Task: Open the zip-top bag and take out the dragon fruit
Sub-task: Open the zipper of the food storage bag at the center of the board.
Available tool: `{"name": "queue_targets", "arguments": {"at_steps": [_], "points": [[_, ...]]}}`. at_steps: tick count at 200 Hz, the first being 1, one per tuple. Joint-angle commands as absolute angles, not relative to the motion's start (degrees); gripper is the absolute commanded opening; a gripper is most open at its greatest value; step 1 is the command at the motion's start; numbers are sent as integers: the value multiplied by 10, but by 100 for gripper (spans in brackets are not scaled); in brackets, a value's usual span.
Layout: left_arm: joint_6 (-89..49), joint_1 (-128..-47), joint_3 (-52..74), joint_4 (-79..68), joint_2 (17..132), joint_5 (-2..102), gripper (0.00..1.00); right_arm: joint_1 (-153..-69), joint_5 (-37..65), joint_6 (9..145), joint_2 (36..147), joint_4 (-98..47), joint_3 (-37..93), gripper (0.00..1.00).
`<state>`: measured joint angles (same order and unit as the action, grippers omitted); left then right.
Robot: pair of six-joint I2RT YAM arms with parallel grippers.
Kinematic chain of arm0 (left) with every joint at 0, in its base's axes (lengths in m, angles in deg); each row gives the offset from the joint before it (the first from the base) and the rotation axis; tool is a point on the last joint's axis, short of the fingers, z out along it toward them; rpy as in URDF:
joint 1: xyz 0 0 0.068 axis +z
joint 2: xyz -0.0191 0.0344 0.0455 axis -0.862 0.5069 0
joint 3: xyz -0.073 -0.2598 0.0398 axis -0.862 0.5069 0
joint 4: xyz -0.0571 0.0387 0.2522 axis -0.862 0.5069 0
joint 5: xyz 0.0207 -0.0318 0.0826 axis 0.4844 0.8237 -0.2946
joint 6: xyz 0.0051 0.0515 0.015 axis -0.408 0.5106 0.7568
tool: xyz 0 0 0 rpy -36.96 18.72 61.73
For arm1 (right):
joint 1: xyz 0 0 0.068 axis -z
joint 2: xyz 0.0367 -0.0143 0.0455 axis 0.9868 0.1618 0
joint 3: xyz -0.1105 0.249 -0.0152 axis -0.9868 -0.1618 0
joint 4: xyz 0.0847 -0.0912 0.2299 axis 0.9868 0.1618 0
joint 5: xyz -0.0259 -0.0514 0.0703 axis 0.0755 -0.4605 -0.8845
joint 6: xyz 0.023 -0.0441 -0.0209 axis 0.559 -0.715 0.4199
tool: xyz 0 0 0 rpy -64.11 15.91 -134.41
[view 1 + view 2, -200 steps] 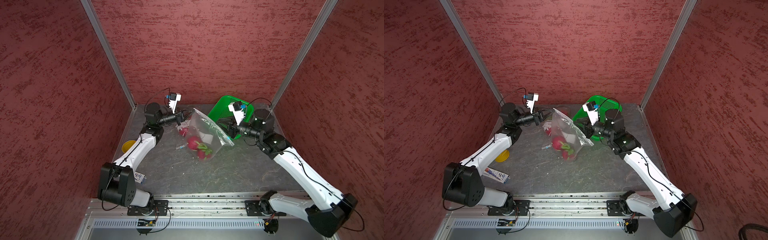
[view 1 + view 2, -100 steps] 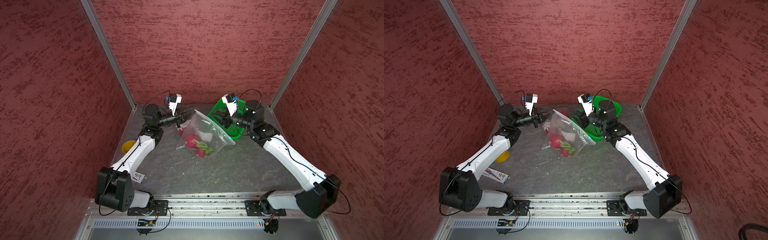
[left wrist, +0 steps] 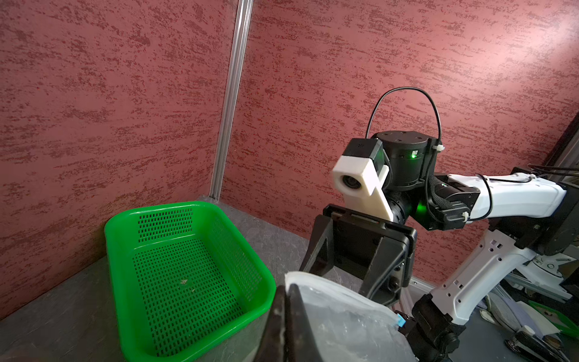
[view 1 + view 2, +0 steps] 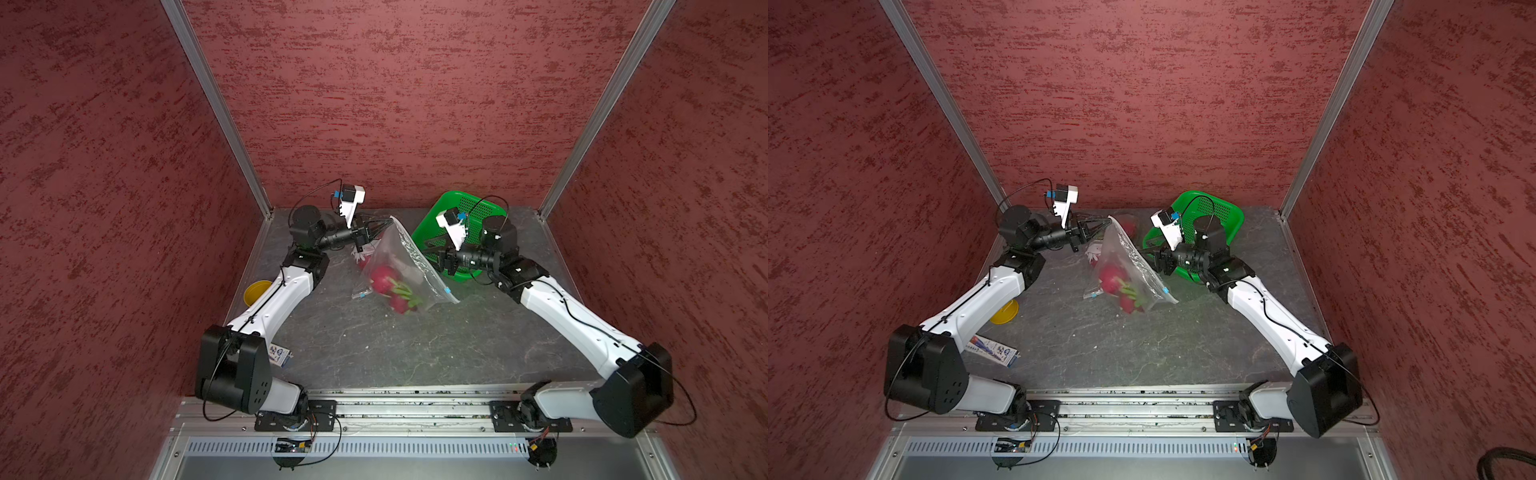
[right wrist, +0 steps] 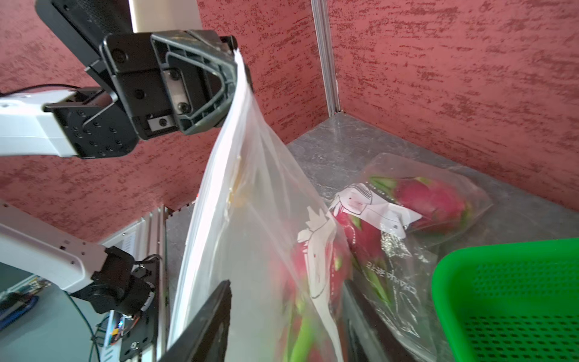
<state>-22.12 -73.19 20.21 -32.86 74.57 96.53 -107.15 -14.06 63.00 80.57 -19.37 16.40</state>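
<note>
A clear zip-top bag (image 4: pixel 401 266) (image 4: pixel 1125 266) hangs tilted from its top corner, where my left gripper (image 4: pixel 384 225) (image 3: pixel 286 286) is shut on it. Dragon fruit (image 4: pixel 384 279) (image 4: pixel 1109 277), magenta with green scales, hang in the bag's lower end above the table. The bag's blue slider (image 4: pixel 446 291) sits at its low right corner. My right gripper (image 4: pixel 432 250) (image 5: pixel 282 319) is open beside the bag's right edge, and the bag's film (image 5: pixel 250 250) lies between its fingers. Another dragon fruit (image 5: pixel 429 197) in its own wrapper lies behind the bag.
A green perforated basket (image 4: pixel 469 203) (image 3: pixel 188 260) (image 5: pixel 501 282) stands at the back right, right behind my right wrist. A yellow dish (image 4: pixel 257 291) and a printed packet (image 4: pixel 992 349) lie beside the left arm. Red walls close in three sides.
My right gripper has opened wider and drawn in from the right to the bag's edge. The left gripper keeps its hold on the bag's corner.
</note>
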Motion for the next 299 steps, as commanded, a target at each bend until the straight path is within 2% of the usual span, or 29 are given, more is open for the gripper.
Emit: {"name": "queue_targets", "arguments": {"at_steps": [1,31,89,114,180,227,256,299], "points": [[-212,-739,174,-328,759,948,0,-1076,-190,670,800,-250,154,59],[-166,-756,147,-258,777,916,0,-1082,-216,732,784,-341,114,71],[-161,-774,130,-241,808,903,0,-1092,-225,784,805,-406,98,78],[-163,-776,127,-237,814,906,0,-1093,-177,754,792,-355,119,78],[-164,-779,148,-251,805,931,0,-1079,-80,684,793,-243,188,62],[-160,-775,170,-288,792,954,0,-1054,-59,660,804,-226,223,51],[-169,-772,174,-315,791,965,0,-1049,-48,643,817,-217,229,50],[-177,-772,173,-322,792,967,0,-1048,-90,659,842,-234,216,50]]}}
